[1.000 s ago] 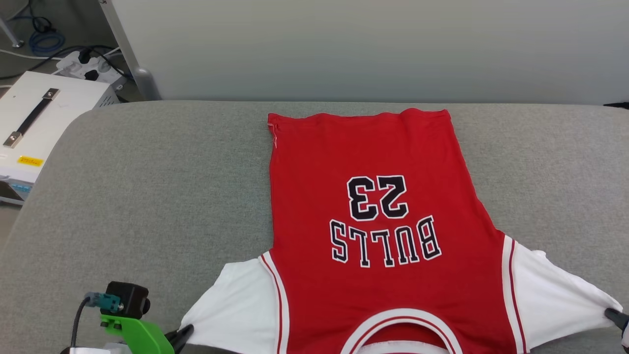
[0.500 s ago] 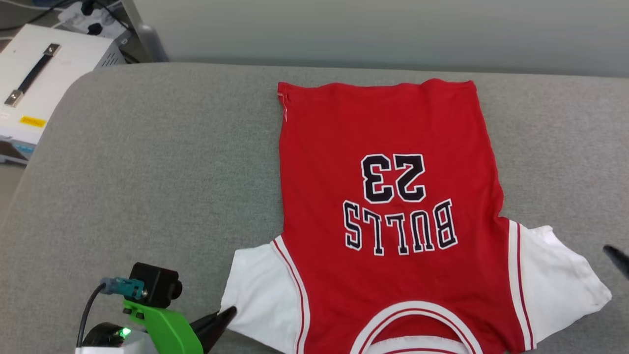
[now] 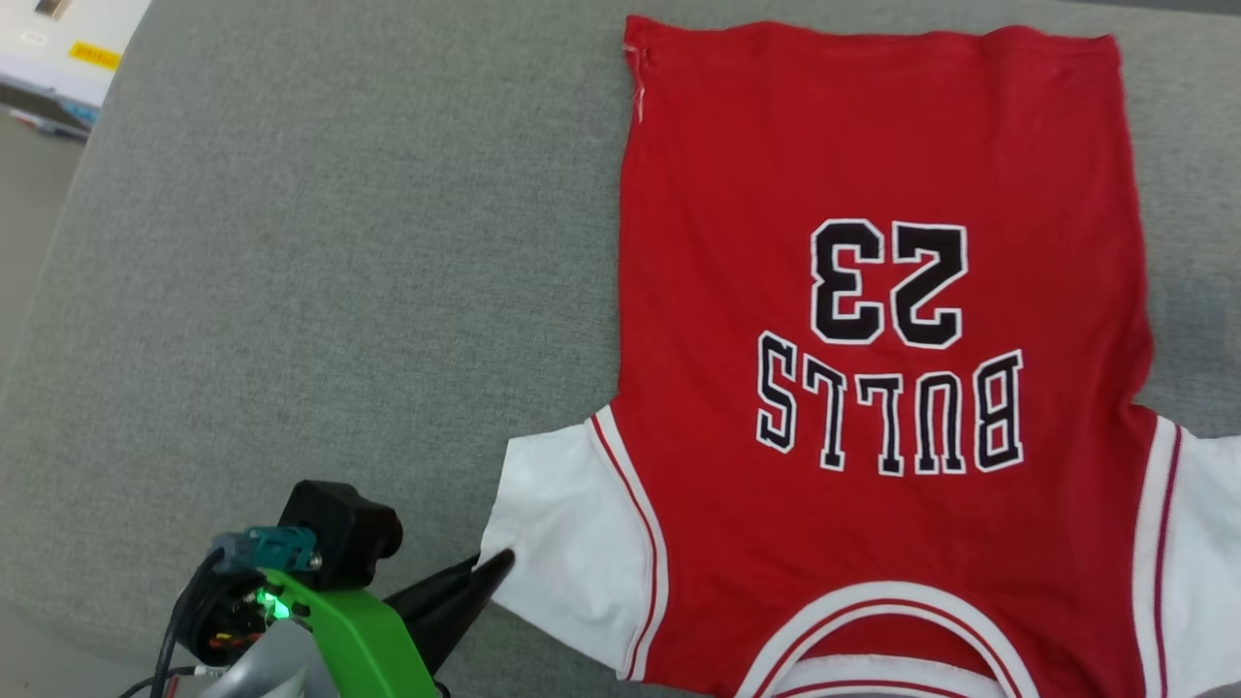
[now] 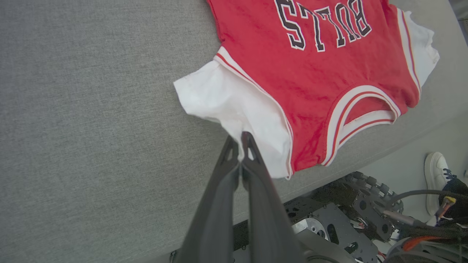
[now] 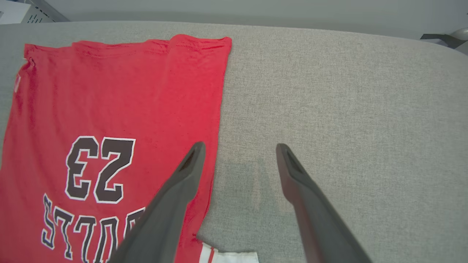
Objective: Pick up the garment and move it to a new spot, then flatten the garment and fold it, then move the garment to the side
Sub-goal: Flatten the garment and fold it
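Right gripper (image 5: 237, 149) has let go of the R sleeve (image 3: 1202, 543) since a sec ago. It now hangs w/ fingers spread wide, nothing btwn them, over the grey padded surface (image 3: 291, 291) just beside the right edge of the garment (image 3: 873, 145); one finger overlaps the red cloth in the right wrist view. Head cam has also tipped down & shifted, so the whole pic slid; that's the cam, not the shirt. Garment lies spread flat on the surface, print side up. Hem is at the far side, collar (image 3: 887, 630) at the near edge by the robot, so "BULLS" & 23 read upside down from the head view. R sleeve lies slack, no longer pulled out to a point. Left gripper (image 3: 490, 572) is still closed, tips together & pinched on the outer edge of the white L sleeve (image 3: 562, 533), low over the surface near its front edge. White box (image 3: 68, 39) w/ yellow label sits off the surface at far left. Left wrist view also shows the robot's dark metal base (image 4: 329, 226) below the front edge & a white shoe (image 4: 435, 171) on the floor.
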{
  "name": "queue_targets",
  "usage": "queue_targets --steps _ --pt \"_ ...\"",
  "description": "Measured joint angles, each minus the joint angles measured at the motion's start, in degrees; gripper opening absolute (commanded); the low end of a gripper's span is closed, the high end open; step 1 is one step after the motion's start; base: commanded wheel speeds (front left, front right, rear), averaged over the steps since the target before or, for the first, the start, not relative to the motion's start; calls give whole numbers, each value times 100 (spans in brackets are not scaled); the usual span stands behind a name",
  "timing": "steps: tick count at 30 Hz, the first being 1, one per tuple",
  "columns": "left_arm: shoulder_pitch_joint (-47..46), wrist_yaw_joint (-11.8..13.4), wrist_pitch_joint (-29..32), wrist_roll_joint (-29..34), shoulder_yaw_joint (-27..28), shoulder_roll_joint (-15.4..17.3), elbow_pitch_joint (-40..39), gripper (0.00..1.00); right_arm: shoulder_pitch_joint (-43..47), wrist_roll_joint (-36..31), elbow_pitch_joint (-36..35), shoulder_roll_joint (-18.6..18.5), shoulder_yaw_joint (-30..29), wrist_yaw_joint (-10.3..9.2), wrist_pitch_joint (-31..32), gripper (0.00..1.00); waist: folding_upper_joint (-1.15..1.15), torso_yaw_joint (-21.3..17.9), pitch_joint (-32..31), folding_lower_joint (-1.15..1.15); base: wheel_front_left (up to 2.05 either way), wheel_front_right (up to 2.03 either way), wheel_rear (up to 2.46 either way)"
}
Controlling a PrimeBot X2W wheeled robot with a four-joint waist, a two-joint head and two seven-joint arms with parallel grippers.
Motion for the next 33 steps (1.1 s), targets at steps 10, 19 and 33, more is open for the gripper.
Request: queue_targets --steps 10,19,33 --pt "-294 -148 0 133 -158 -225 -123 0 -1758 -662 1427 -499 292 0 408 100 0 639 830 1 0 0 0" --pt "-427 -334 -160 177 -201 -412 86 0 -2477 -1127 2272 -881 527 0 302 100 0 1123 1365 1 0 0 0" --pt "-525 -409 -243 176 -200 -501 282 0 -2604 -1091 2669 -1135 962 -1 131 0 0 1398 1601 1 0 0 0"
